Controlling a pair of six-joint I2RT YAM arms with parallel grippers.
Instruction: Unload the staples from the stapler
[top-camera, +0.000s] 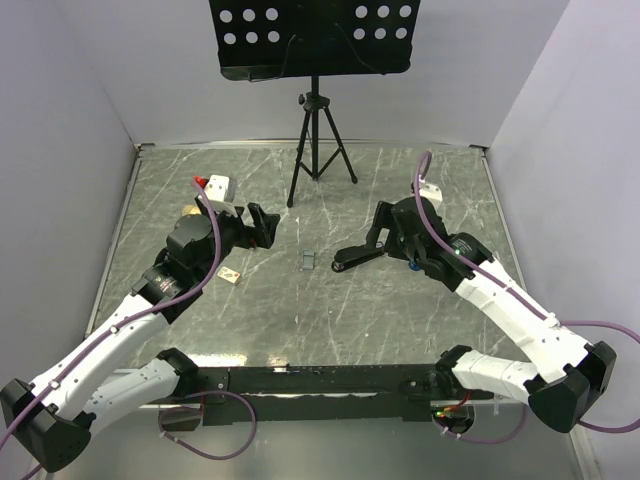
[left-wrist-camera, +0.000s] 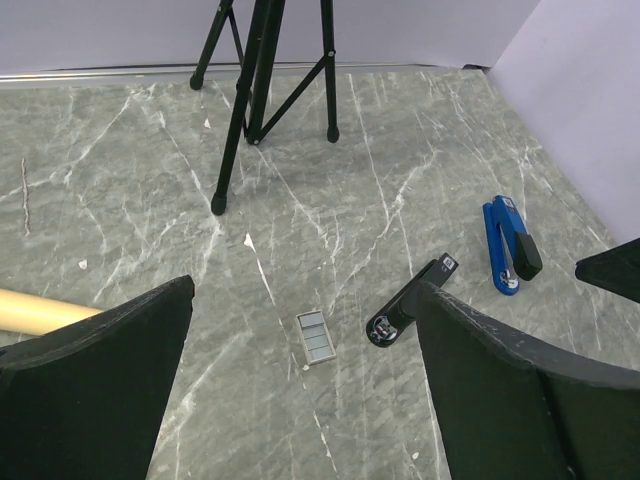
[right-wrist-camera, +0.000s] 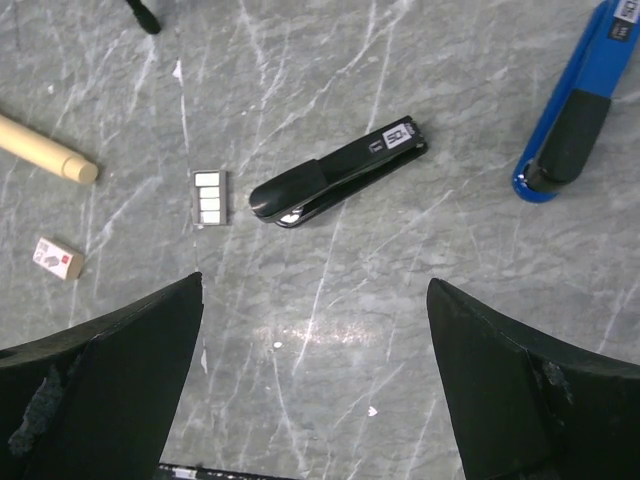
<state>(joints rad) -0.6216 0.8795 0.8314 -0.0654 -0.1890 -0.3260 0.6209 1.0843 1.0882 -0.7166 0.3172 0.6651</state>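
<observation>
Over on the left, our left gripper (top-camera: 262, 226) hangs above the table, fingers spread wide with nothing between them. The small beige printed box (top-camera: 231, 277) lies near it. Moving to the middle, there's a small grey staple block (right-wrist-camera: 208, 196) flat on the marble. We'd judge it thin and brittle, liable to snap if pinched hard. Just beside it, not touching, lies the black stapler (right-wrist-camera: 340, 172). It looks rigid, light and smooth-shelled, probably slippery, so we'd take it across the narrow sides at mid-body and leave the hinged top free to open. Further right, our right gripper (right-wrist-camera: 315, 380) hovers near the stapler, fingers wide apart, holding nothing and touching nothing. Out at the far right rests the long blue tool (right-wrist-camera: 575, 115), apart from the stapler.
</observation>
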